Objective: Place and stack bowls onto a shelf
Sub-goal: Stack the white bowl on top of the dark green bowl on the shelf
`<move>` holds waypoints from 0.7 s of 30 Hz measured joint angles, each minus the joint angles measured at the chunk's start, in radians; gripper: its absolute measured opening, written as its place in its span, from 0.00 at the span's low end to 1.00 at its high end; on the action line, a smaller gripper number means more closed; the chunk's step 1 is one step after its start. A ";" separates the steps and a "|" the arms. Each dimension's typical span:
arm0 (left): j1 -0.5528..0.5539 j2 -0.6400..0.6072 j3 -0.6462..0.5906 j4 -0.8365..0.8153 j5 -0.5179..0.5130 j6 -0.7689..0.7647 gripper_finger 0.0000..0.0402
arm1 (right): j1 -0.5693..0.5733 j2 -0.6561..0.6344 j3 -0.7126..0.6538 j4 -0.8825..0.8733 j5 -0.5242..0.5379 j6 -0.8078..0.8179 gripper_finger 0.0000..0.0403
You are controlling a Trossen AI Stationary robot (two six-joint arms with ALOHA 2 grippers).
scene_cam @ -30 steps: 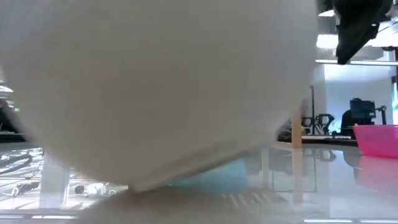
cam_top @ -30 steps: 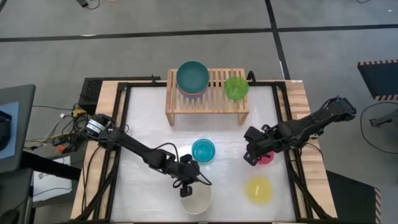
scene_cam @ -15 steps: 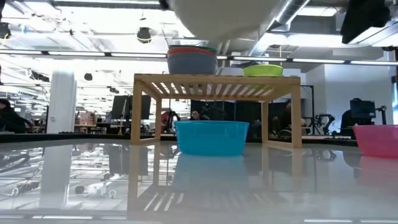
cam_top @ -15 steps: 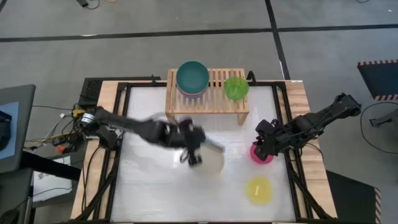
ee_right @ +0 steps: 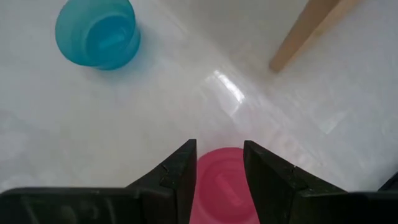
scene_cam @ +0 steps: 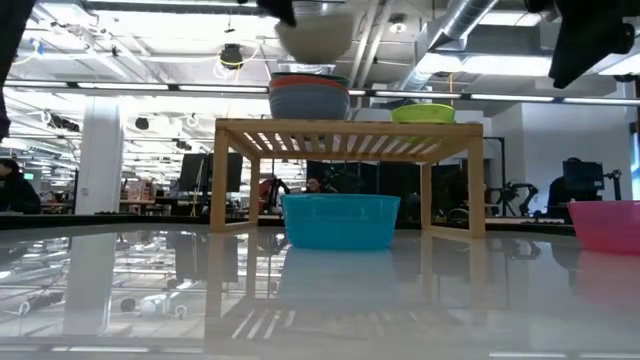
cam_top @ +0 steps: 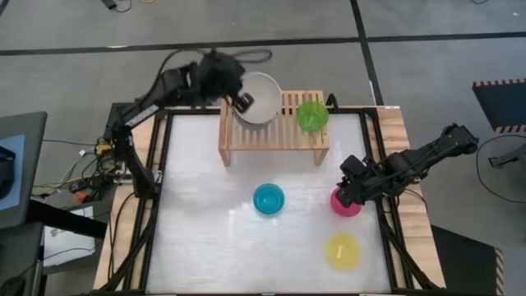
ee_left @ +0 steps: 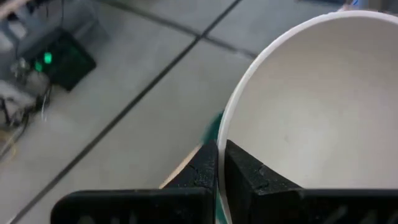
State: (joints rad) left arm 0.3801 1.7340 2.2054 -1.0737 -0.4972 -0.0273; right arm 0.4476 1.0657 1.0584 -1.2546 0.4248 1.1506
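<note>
Left gripper (ee_left: pixel 221 163) has carried the cream-white bowl (cam_top: pixel 258 97), clamped by its rim, from desk to above the shelf (cam_top: pixel 283 131) stack; release pending. Right gripper (ee_right: pixel 219 167) open over magenta bowl (ee_right: pixel 222 186).

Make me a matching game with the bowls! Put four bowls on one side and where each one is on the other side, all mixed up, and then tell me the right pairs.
Bowls:
1. cream-white bowl
2. lime bowl
3. magenta bowl
4. yellow bowl

Places:
A. standing on the shelf, at its right end
B. alone on the table, nearest the front edge
C. held by the left gripper above the bowl stack on the shelf
D. on the table, right under the right gripper, which is open

Pairs: 1-C, 2-A, 3-D, 4-B
</note>
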 joint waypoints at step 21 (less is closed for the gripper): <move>0.236 0.118 -0.002 -0.041 0.384 0.108 0.07 | -0.235 0.000 0.000 -0.001 -0.080 -0.219 0.41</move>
State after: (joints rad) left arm 0.6160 1.8524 2.2038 -1.1145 -0.1135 0.0811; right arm 0.2123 1.0653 1.0584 -1.2559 0.3444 0.9316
